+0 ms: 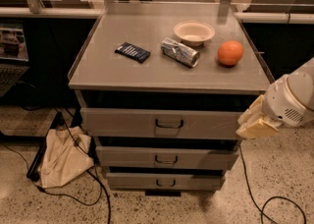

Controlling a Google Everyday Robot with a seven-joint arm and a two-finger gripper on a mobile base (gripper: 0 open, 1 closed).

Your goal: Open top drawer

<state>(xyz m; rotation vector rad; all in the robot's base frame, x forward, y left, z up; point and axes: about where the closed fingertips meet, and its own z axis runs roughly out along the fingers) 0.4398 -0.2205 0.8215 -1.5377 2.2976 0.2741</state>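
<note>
Gripper (pixel 254 122) beside flat metal top drawer (pixel 122 123)

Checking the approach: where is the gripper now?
In the camera view, the gripper sits at the right, beside the right end of the top drawer.

Dim overhead light — jaws pale at right edge.

High frontal view; fingers (pixel 255 128) lower right
</note>
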